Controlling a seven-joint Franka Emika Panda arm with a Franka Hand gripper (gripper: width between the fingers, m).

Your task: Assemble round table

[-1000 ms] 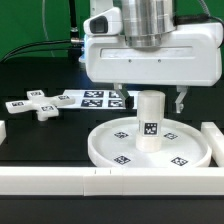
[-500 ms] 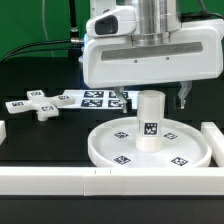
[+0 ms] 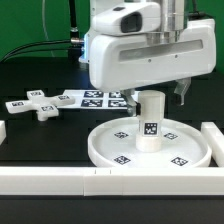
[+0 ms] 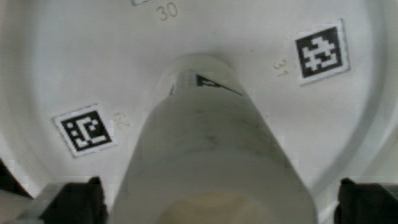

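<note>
The large rimmed round disc [image 3: 150, 148] lies on the black table with several tags on its face; it fills the wrist view [image 4: 107, 60]. The short cylinder leg [image 3: 150, 122] stands upright at the disc's centre, and shows in the wrist view [image 4: 210, 140]. My gripper [image 3: 153, 100] hangs just above the leg, open, with one finger [image 3: 182, 97] on each side of the leg's top and a gap at each. In the wrist view the gripper [image 4: 217, 205] straddles the leg without touching it. The cross-shaped four-arm piece [image 3: 38, 105] lies on the exterior view's left.
The marker board [image 3: 95, 98] lies behind the disc, beside the cross piece. White border blocks run along the front [image 3: 60, 180], the exterior view's right [image 3: 215, 140] and left edge [image 3: 3, 130]. Cables hang at the back.
The hand has turned about its upright axis and shifted a little toward the exterior view's right. The leg and the disc have not moved.
</note>
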